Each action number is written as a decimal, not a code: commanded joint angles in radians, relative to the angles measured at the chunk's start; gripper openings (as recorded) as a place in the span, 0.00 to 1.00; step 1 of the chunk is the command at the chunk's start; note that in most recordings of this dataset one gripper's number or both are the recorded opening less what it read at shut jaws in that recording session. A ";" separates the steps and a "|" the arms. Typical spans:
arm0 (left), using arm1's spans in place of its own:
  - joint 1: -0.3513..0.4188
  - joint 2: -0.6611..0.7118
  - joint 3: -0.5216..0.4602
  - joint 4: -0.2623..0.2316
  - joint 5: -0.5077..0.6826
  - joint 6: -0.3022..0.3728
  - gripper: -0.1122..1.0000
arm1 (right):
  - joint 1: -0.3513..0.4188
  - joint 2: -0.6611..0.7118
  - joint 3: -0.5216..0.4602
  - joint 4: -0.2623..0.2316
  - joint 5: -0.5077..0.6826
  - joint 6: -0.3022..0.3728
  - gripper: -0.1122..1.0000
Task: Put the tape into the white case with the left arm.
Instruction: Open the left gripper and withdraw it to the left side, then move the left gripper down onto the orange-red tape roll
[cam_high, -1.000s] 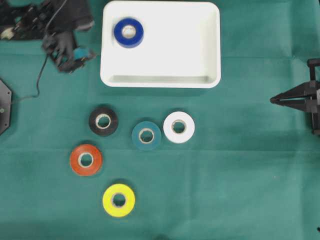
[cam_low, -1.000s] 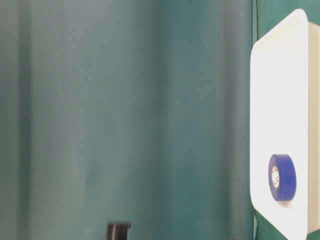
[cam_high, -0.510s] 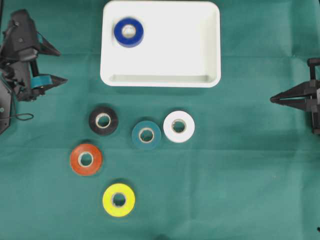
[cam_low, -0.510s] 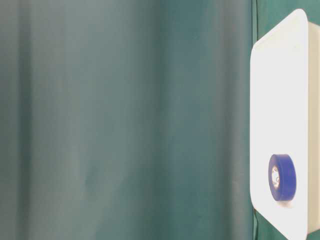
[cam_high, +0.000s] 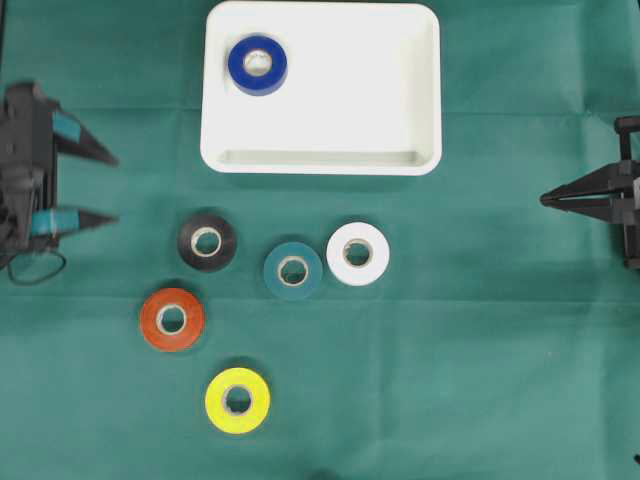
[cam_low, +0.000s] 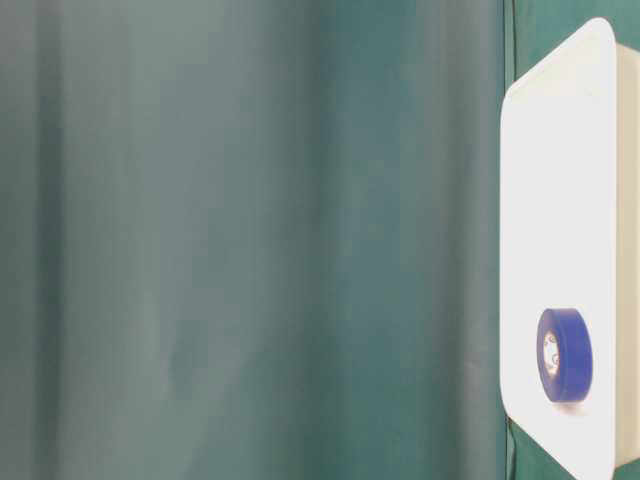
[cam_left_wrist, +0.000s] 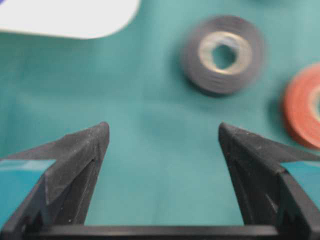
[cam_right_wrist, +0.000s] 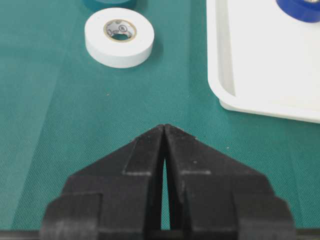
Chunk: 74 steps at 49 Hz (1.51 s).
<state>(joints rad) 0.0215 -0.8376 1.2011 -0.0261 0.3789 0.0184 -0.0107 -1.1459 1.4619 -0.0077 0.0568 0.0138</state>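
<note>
I have the left gripper (cam_high: 112, 188), black with teal-striped fingers, at the left edge of the overhead frame, jaws spread wide and holding nothing. The large shallow white plastic case (cam_high: 420, 90) sits at top centre, with one blue tape roll (cam_high: 257, 65) lying in its upper left corner. Five rolls wait on the green cloth (cam_high: 480, 350); the black tape roll (cam_high: 207, 241) lies nearest my fingers. I judge the next pick is beginning: I must line up and descend over it. The right gripper (cam_right_wrist: 164, 129), at right, is pressed together.

One roll (cam_high: 257, 65) in case (cam_high: 330, 110), five outside
</note>
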 joint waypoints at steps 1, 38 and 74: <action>-0.086 0.008 -0.009 -0.002 -0.011 0.000 0.88 | 0.000 0.006 -0.011 -0.002 -0.012 0.002 0.01; -0.288 0.028 -0.006 -0.002 -0.049 -0.002 0.79 | -0.002 0.006 -0.011 0.000 -0.012 0.002 0.01; -0.293 0.460 -0.230 0.003 -0.115 0.014 0.79 | 0.000 0.006 -0.011 -0.002 -0.015 0.002 0.01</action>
<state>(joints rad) -0.2669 -0.3866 1.0002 -0.0261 0.2669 0.0322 -0.0107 -1.1474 1.4619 -0.0061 0.0537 0.0153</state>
